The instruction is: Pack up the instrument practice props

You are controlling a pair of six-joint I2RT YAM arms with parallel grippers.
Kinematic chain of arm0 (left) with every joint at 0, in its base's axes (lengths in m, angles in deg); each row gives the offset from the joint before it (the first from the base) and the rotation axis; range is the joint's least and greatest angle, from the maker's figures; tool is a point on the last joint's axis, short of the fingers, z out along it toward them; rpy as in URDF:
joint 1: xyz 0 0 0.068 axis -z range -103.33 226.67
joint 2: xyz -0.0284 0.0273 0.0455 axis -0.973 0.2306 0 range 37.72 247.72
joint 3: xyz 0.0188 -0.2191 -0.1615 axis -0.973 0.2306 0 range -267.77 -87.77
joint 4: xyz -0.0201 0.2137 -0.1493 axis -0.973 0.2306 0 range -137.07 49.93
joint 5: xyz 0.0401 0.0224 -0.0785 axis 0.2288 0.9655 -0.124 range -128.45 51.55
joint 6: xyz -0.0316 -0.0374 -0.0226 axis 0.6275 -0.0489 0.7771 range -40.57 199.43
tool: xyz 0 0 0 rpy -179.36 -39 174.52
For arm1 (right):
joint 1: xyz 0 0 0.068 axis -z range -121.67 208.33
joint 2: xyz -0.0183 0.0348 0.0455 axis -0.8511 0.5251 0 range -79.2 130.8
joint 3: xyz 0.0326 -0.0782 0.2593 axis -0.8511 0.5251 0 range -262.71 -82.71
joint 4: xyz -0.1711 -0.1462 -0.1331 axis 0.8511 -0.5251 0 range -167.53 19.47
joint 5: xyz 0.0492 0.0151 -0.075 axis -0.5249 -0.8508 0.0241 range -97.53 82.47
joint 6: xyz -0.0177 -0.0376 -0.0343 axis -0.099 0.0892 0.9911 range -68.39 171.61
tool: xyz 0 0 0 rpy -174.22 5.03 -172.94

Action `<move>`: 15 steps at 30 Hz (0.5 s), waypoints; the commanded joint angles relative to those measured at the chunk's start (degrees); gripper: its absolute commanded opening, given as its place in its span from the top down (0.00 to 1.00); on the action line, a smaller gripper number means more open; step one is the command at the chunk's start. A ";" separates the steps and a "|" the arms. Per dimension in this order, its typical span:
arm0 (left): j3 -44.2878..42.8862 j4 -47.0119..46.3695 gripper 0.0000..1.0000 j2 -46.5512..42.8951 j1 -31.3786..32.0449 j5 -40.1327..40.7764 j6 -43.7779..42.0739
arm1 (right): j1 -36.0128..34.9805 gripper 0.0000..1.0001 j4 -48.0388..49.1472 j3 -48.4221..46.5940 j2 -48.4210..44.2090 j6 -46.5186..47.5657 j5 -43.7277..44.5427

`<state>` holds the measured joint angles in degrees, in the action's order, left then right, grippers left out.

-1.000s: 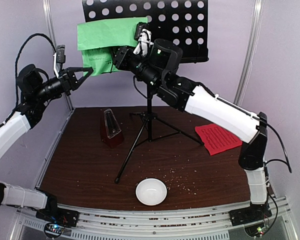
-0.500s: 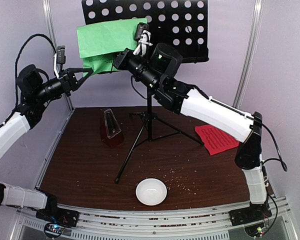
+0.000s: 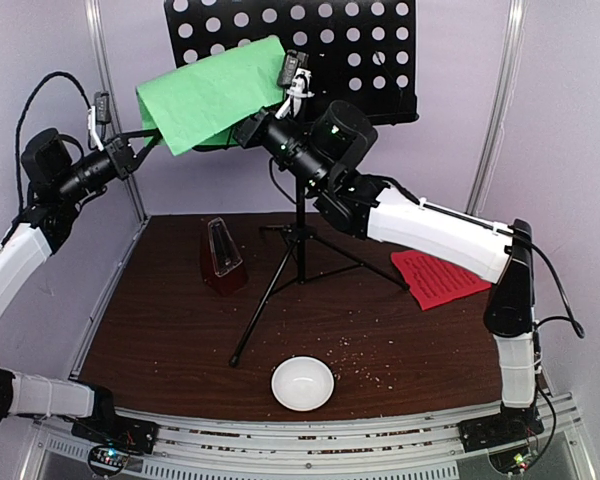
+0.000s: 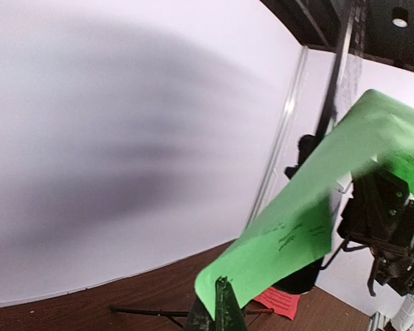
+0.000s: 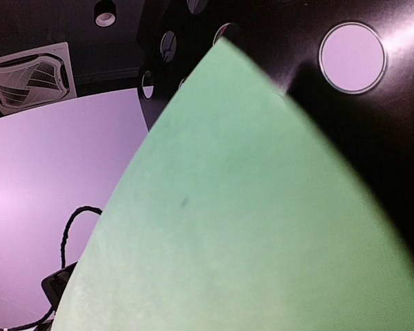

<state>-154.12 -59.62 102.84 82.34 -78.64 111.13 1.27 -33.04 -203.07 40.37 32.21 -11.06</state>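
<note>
My left claw (image 3: 150, 143) is raised at the far left. In its wrist view the fingers (image 4: 219, 307) sit tight together with the lower corner of the green sheet (image 4: 310, 207) pinched between them. From overhead, that green sheet (image 3: 210, 90) hangs in the air, sloping up to the right across the left part of the music stand (image 3: 380, 60). I cannot tell whether paper and stand touch.

Below it, on the brown table (image 3: 160, 330), the metronome (image 3: 221, 258) stands upright just left of the stand's tripod legs.

My right claw (image 3: 246, 128) reaches in under the sheet's right end, and the paper hides its tips from above. Its own camera is no help: green paper (image 5: 228, 227) fills most of that view, with the perforated black plate (image 5: 345, 117) behind it and no fingers showing. So I cannot say how wide it is open or whether it holds anything.

The white bowl (image 3: 302, 384) sits near the front edge, showing only its white inside, with crumbs (image 3: 365, 362) scattered just to its right.

The red sheet (image 3: 438, 277) lies flat at the right – a blurred red corner (image 4: 276, 303) from the left wrist.
</note>
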 commanded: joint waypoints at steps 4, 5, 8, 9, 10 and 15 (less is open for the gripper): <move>4.85 -1.07 1.00 -8.95 -9.15 10.19 3.94 | 0.27 1.00 1.20 0.94 -1.52 0.87 0.13; 5.26 -0.26 1.00 -10.84 -9.76 12.11 3.15 | 0.33 1.00 1.10 0.93 -1.52 0.73 0.25; 5.73 4.40 1.00 -15.34 -10.02 21.15 -1.42 | 0.46 1.00 0.86 1.31 -1.70 0.02 1.13; 6.02 5.82 1.00 -17.23 -10.04 24.78 -2.75 | 0.60 1.00 0.91 1.47 -1.77 -0.35 1.46; 6.47 6.80 1.00 -19.27 -10.01 28.47 -4.12 | 0.64 1.00 0.91 1.49 -1.79 -0.71 1.72; 9.70 6.48 1.00 -27.84 -10.00 34.43 -12.39 | 0.96 0.97 0.72 1.86 -2.09 -2.07 2.05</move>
<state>-146.73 -52.87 79.93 72.59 -51.86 107.15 1.64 -32.49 -202.41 40.23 31.12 -9.86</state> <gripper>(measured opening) 0.008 0.026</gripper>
